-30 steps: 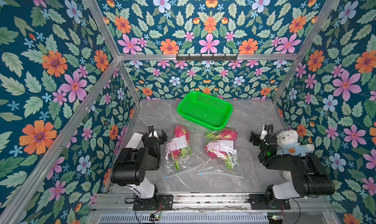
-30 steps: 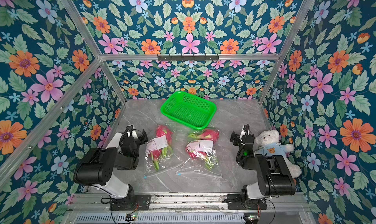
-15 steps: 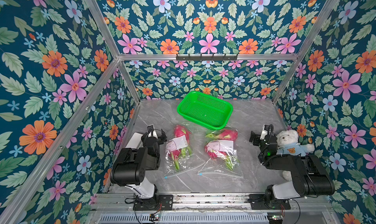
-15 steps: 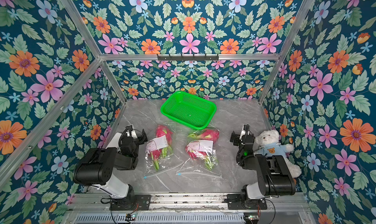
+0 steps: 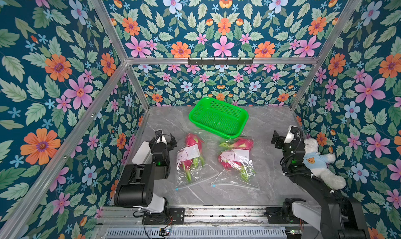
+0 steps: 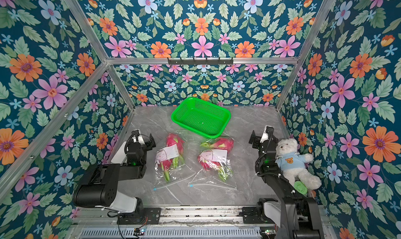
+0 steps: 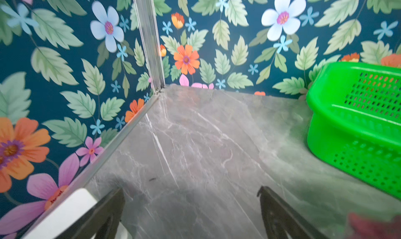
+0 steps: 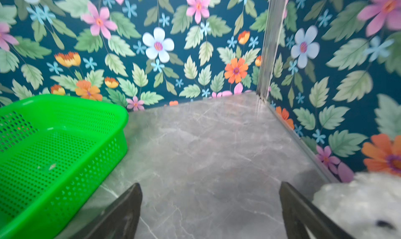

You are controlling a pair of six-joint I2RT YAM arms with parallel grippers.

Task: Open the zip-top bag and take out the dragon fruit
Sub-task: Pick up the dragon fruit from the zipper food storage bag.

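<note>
Jaws wide on left arm (image 5: 160, 155) and right arm (image 5: 291, 148), holding nothing. Two bags (image 5: 188, 176) of dragon fruit (image 5: 193, 140) lie on surface (image 5: 271, 172) between them, basket (image 5: 217, 118) behind.

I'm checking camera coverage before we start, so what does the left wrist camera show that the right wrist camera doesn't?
Only the left wrist view shows a blurred pink patch at its edge, probably dragon fruit. Only the right wrist view shows the white teddy bear. Both show the green basket, the grey marble table, the floral walls, and an open gripper with nothing between its jaws: the left gripper in its own view, the right gripper in its own.
</note>
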